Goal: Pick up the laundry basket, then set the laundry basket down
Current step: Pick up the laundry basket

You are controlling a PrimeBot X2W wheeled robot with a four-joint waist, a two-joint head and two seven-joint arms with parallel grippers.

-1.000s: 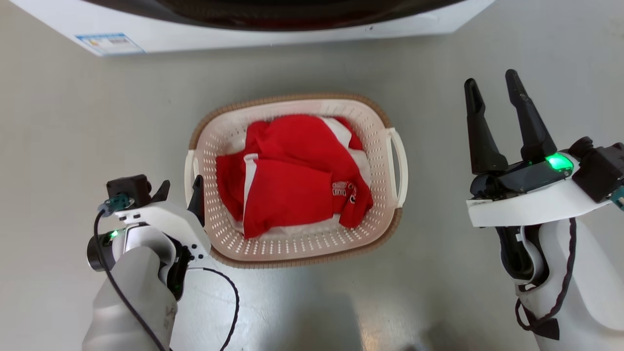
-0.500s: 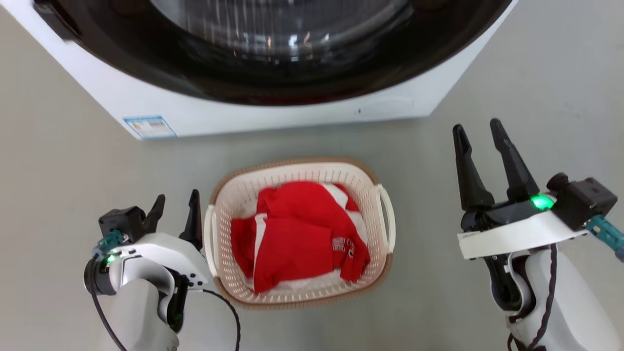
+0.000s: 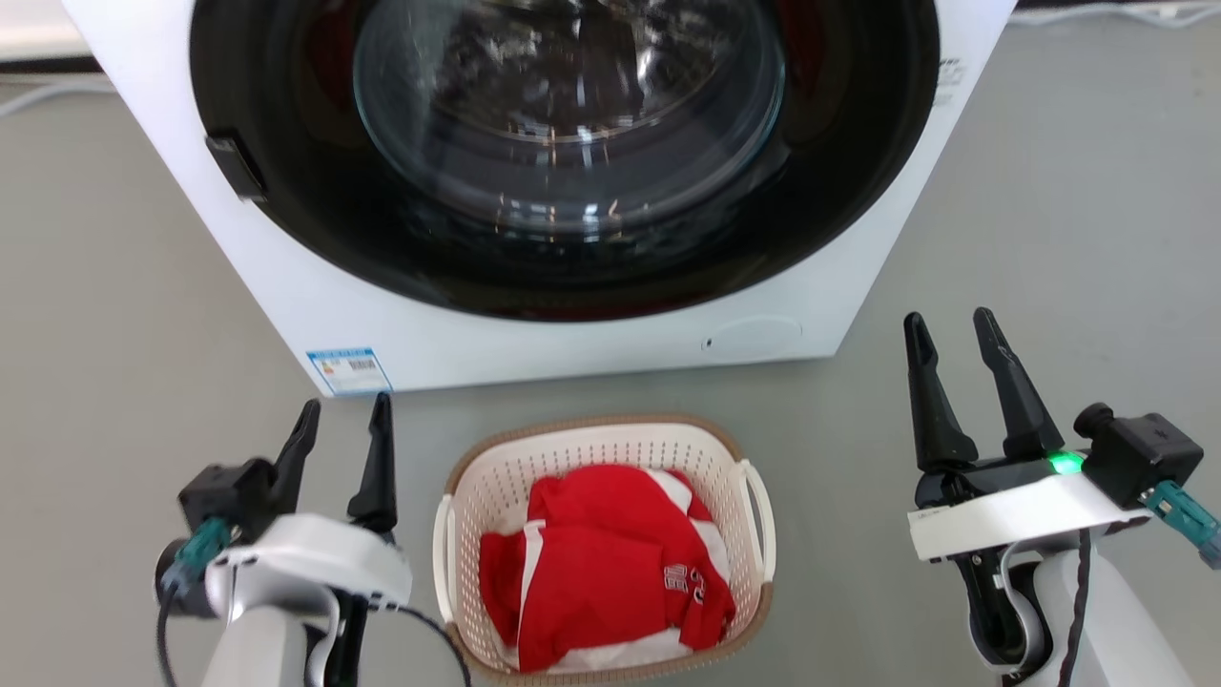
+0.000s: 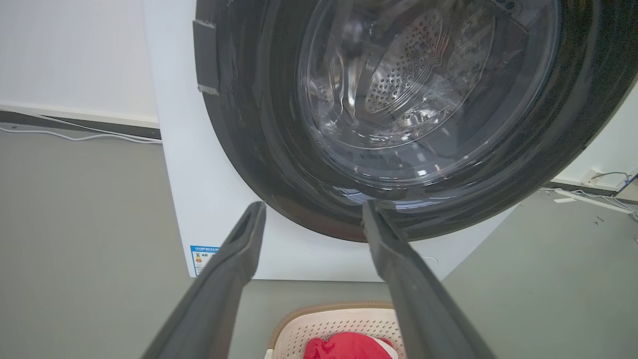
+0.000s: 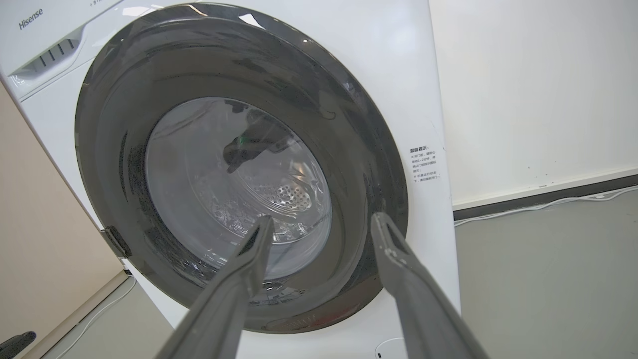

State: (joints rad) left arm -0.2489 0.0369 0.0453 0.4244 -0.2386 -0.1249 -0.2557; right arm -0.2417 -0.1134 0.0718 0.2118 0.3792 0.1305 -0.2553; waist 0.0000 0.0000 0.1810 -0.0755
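as left gripper (image 3: 343, 408) hangs spread, empty, laundry basket (image 3: 591, 426) sits on floor (image 3: 1049, 191) just to its right, before washing machine (image 3: 572, 353); long axis crosswise, loop handles (image 3: 442, 558) facing each gripper; red garment (image 3: 601, 563) inside; right gripper (image 3: 948, 324) spread, empty, farther off; left gripper nearer

Only readable text: "Hisense", grey brand mark (image 5: 30, 19) on washing machine (image 5: 389, 60), top-left of front. Sticker (image 5: 425, 164) right of door: Chinese print, too small to read. Blue-white label (image 3: 349, 370) lower-left of front: illegible. White print on red garment (image 3: 591, 572) in laundry basket (image 3: 591, 426): unreadable
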